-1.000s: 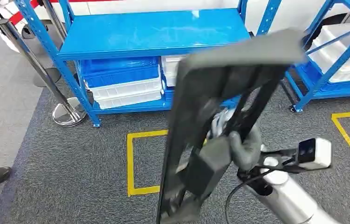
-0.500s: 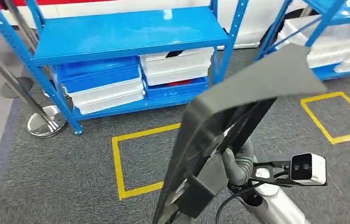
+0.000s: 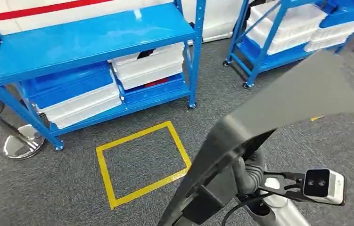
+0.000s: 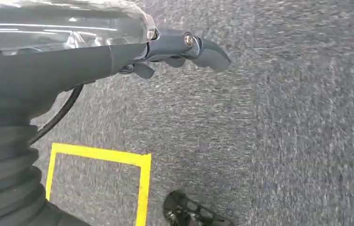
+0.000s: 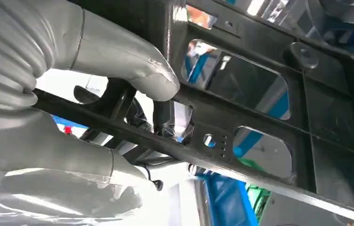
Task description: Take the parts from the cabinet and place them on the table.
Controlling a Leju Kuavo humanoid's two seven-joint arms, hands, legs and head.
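A large black plastic part, a flat panel with a ribbed frame behind it, stands tilted in front of me over the grey carpet. My right hand grips one of its frame bars from behind. In the right wrist view the grey thumb wraps over a bar of the part, with cut-out windows beside it. My left hand hangs over the carpet, fingers loosely apart, holding nothing.
A blue shelf rack with white and blue bins stands ahead on the left. A second rack is at the back right. A yellow taped square marks the carpet. A stanchion base is at left. A person's shoe is near my left side.
The whole picture has shifted left as the camera turned right. The black part stays in my right hand and now sits lower and further right in view.
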